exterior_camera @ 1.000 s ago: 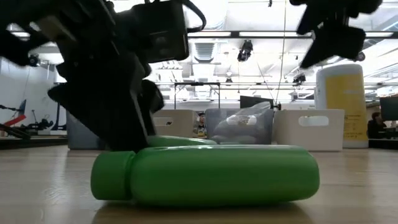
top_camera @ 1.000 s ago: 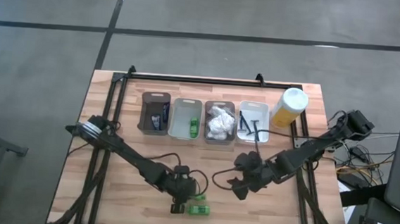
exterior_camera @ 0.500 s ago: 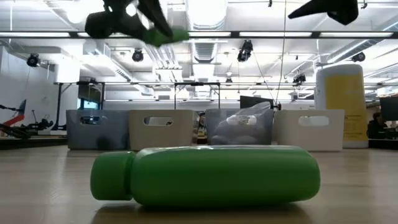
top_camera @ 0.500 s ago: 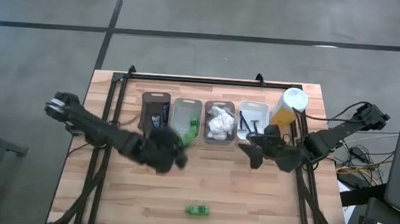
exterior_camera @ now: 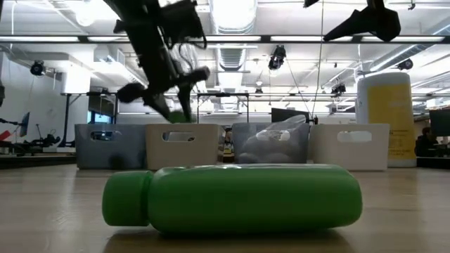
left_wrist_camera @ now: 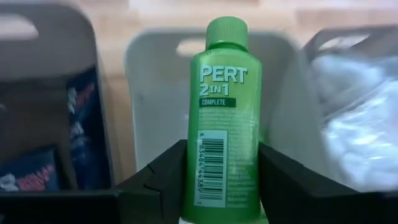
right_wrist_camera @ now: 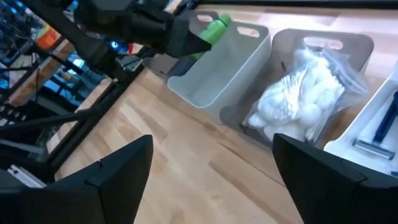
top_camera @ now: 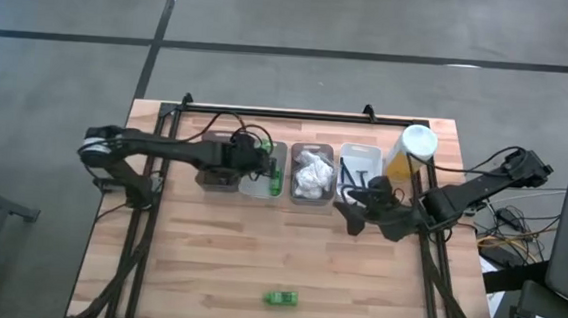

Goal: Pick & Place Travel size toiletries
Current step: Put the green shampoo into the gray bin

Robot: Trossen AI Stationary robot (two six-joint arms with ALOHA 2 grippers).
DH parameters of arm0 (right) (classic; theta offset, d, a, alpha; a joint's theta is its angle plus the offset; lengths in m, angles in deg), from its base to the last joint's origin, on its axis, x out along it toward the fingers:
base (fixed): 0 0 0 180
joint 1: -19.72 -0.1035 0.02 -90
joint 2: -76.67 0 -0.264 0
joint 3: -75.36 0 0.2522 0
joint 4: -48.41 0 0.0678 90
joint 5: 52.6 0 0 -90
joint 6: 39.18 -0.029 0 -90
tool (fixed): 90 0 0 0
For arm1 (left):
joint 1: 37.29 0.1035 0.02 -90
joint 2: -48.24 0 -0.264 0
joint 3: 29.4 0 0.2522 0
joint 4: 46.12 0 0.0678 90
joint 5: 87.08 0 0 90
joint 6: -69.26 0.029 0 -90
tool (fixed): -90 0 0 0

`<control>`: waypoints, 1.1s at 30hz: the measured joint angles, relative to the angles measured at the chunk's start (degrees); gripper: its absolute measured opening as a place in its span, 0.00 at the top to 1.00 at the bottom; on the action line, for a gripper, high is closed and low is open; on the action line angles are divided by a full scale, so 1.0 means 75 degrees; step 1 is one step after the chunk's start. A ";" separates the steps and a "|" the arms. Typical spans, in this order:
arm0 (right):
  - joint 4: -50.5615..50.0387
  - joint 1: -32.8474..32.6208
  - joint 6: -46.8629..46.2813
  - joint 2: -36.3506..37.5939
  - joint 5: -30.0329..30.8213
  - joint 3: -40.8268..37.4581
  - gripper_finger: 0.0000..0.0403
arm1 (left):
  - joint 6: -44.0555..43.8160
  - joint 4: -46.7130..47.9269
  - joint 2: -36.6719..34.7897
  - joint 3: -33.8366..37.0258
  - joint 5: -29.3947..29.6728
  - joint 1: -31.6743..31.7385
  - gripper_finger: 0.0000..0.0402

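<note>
Left claw (left_wrist_camera: 221,186) clamped on a green bottle (left_wrist_camera: 225,112), hanging over the pale second bin (top_camera: 262,170). Best lowered inside the walls before letting go. Right claw (right_wrist_camera: 211,168) spread wide, empty, waiting near the white bin (top_camera: 358,171). Second green bottle (top_camera: 280,298) lying on the near counter (top_camera: 206,264).

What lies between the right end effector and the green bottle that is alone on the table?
In the high view, only bare wooden table lies between the right end effector and the lone green bottle.
</note>
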 joint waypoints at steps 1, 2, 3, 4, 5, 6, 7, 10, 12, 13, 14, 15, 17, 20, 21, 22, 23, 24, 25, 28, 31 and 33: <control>-0.0009 -0.0007 0.0004 -0.0013 -0.0037 0.0000 0.19 | -0.0075 -0.0079 0.0082 0.0060 -0.0125 0.0041 0.56; -0.0013 -0.0008 0.0017 -0.0018 -0.0063 0.0000 0.19 | -0.0166 -0.0165 0.0154 0.0097 -0.0245 0.0046 0.55; -0.0013 -0.0008 0.0017 -0.0018 -0.0072 0.0000 0.18 | -0.0248 -0.0338 0.0210 0.0127 -0.0352 0.0043 0.54; -0.0012 -0.0005 0.0019 -0.0007 -0.0072 0.0000 0.18 | -0.0269 -0.0530 0.0239 0.0150 -0.0450 0.0043 0.53; -0.0012 -0.0005 0.0053 0.0006 -0.0069 0.0000 0.17 | -0.0270 -0.0674 0.0262 0.0154 -0.0494 0.0037 0.51; -0.0013 -0.0005 0.0104 0.0011 -0.0069 0.0000 0.17 | -0.0261 -0.0810 0.0277 0.0151 -0.0516 0.0008 0.50; -0.0016 -0.0005 0.0140 0.0022 -0.0069 0.0000 0.17 | -0.0240 -0.0903 0.0282 0.0151 -0.0519 -0.0018 0.49; -0.0016 -0.0005 0.0237 0.0037 -0.0066 0.0000 0.16 | -0.0235 -0.0873 0.0223 0.0151 -0.0527 -0.0059 0.46; -0.0019 -0.0005 0.0315 0.0037 -0.0069 0.0000 0.15 | -0.0211 -0.0780 0.0084 0.0151 -0.0576 -0.0067 0.43; -0.0019 -0.0005 0.0341 0.0037 -0.0069 -0.0003 0.15 | -0.0137 -0.0743 -0.0019 0.0154 -0.0630 -0.0097 0.42; -0.0019 -0.0005 0.0401 0.0037 -0.0069 -0.0003 0.15 | 0.0068 -0.0803 -0.0144 0.0155 -0.0656 -0.0154 0.41; -0.0019 -0.0005 0.0485 0.0037 -0.0081 -0.0003 0.15 | 0.0431 -0.0957 -0.0292 0.0154 -0.0710 -0.0248 0.40; -0.0022 0.0001 0.0665 0.0037 -0.0290 -0.0003 0.14 | 0.1756 -0.1416 -0.0638 0.0154 -0.1031 -0.0581 0.40; -0.0022 0.0003 0.1034 0.0037 -0.0767 -0.0003 0.15 | 0.4069 -0.2166 -0.1116 0.0145 -0.2316 -0.1314 0.40; -0.0022 0.0003 0.1135 0.0037 -0.0947 -0.0006 0.16 | 0.4520 -0.2278 -0.1220 0.0145 -0.2737 -0.1601 0.41; -0.0014 0.0003 0.1228 0.0037 -0.1095 -0.0013 0.17 | 0.4814 -0.2394 -0.1272 0.0143 -0.3032 -0.1894 0.41; -0.0024 0.0001 0.1332 0.0037 -0.1233 -0.0025 0.17 | 0.4969 -0.2447 -0.1283 0.0139 -0.3133 -0.2193 0.41; -0.0024 -0.0004 0.1443 0.0037 -0.1328 -0.0036 0.18 | 0.5025 -0.2427 -0.1282 0.0139 -0.3181 -0.2508 0.41; -0.0019 -0.0005 0.1525 0.0037 -0.1421 -0.0047 0.19 | 0.5038 -0.2387 -0.1240 0.0146 -0.3205 -0.2797 0.41; -0.0022 -0.0005 0.1765 0.0037 -0.1855 -0.0079 0.21 | 0.5060 -0.2404 -0.0927 0.0145 -0.3161 -0.3534 0.41; -0.0002 0.0001 0.2229 -0.0106 -0.2853 -0.0082 0.23 | 0.5064 -0.2378 -0.0474 0.0154 -0.3120 -0.4109 0.41; -0.0003 -0.0010 0.2445 -0.0335 -0.3527 -0.0090 0.24 | 0.5090 -0.2360 -0.0177 0.0154 -0.3117 -0.4413 0.41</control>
